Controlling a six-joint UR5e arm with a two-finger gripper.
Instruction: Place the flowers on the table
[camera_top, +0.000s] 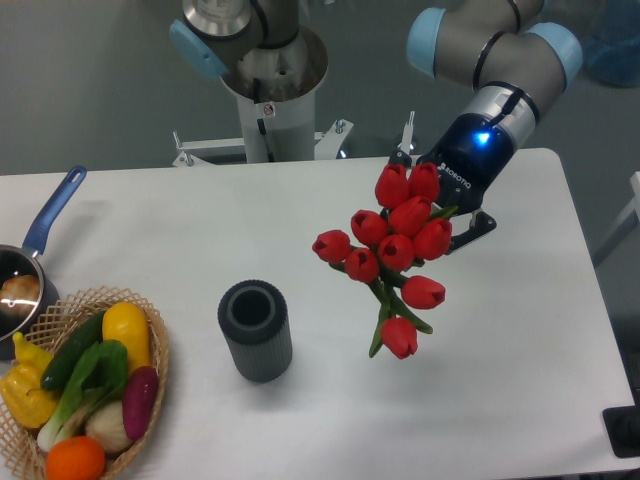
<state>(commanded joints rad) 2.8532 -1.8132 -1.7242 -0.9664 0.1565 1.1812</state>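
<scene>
The flowers (395, 245), a bunch of red tulip buds with green stems, hang in the air over the right half of the white table (200, 220). My gripper (445, 205) is right behind the bunch at its upper right and is shut on it. The buds hide where the fingers meet the stems. One dark finger (478, 228) shows to the right of the buds. A couple of buds droop lower on their stems, toward the table's front.
A dark grey ribbed cylinder (256, 330) stands upright, left of the flowers. A wicker basket (160, 350) of vegetables sits at the front left. A pot with a blue handle (50, 212) is at the left edge. The robot base (270, 100) stands behind the table.
</scene>
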